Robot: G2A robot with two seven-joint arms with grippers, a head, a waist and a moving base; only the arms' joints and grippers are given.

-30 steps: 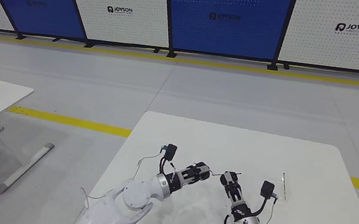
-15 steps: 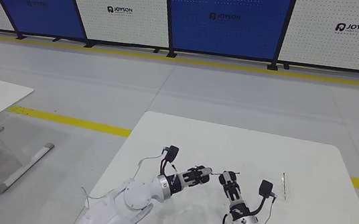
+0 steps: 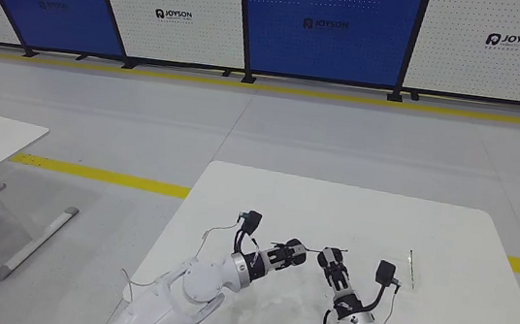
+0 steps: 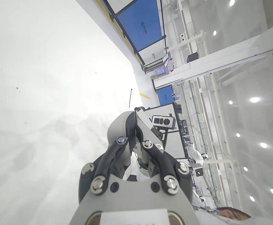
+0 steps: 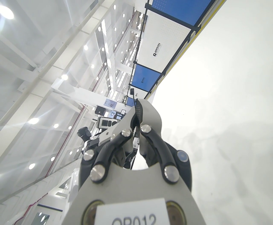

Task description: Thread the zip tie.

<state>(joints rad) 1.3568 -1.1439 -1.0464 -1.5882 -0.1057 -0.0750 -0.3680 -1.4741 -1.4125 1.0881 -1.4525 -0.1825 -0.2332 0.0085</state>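
Table point(image 3: 265, 197): white, lower centre of the top view. Left gripper point(image 3: 294, 250): left of centre, closed narrow, with a dark strip pinched between its fingers, judged to be one end of the tie point(image 5: 132, 91). Right gripper point(image 3: 328, 257): just beside it to the right, clamped on the tie, whose head pokes beyond the fingertips. Spare tie point(image 3: 411, 264): lying flat on the table farther right, well apart. Risks: tips meeting slightly misaligned, so the tail misses the head's slot; the thin strip bowing or twisting when pushed; a short grip slipping and dropping the tie; the grippers colliding, being so close.
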